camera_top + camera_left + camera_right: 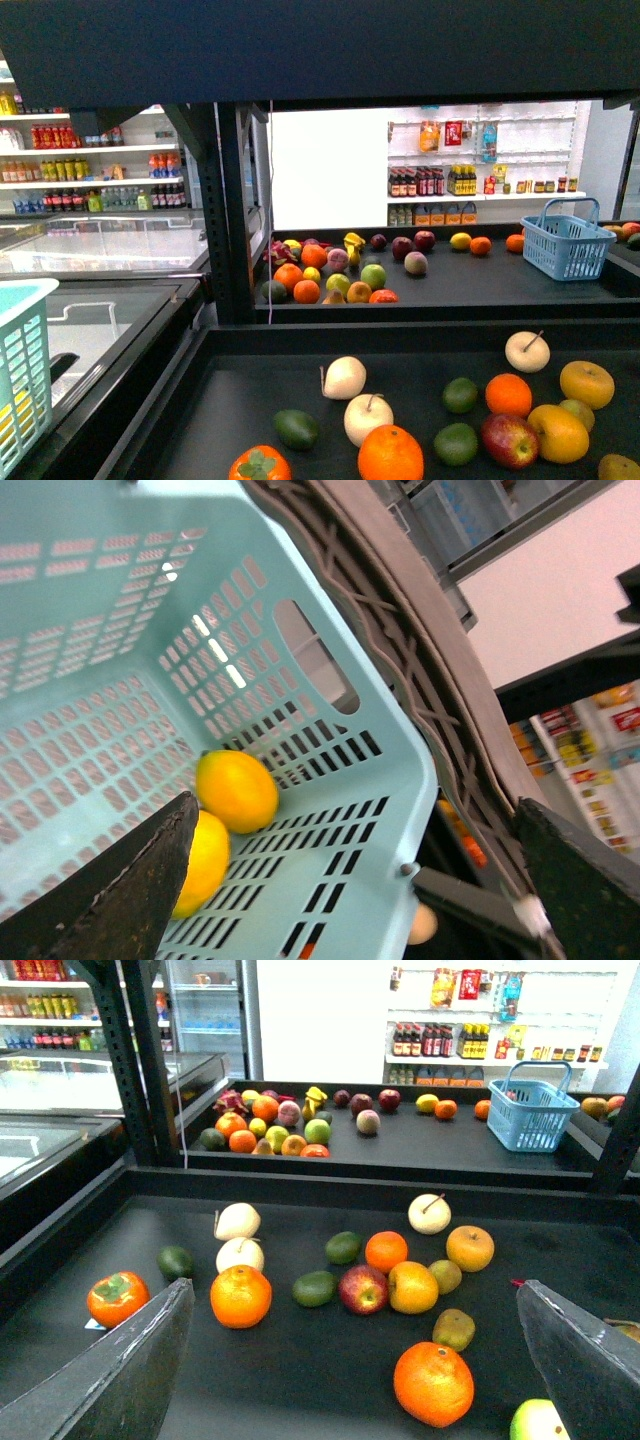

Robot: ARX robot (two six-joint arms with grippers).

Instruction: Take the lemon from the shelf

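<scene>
Two bright-yellow oval lemons (236,790) lie side by side inside a light teal basket (330,880). My left gripper (355,805) is open and empty above that basket's corner; its fingers (120,890) stand wide apart. The basket also shows at the left edge of the front view (20,370). My right gripper (355,1288) is open and empty above the near black shelf tray (300,1370), over mixed fruit. No lemon shows on the near tray (420,375). A small yellow oval fruit (460,241) lies on the far tray. Neither gripper shows in the front view.
The near tray holds oranges (433,1383), a red apple (363,1289), yellow-orange apple-like fruits (413,1287), green limes (314,1288), white pears and a persimmon (117,1298). A blue basket (568,245) stands on the far tray. Black uprights (232,220) and a glass-topped freezer (100,300) are at the left.
</scene>
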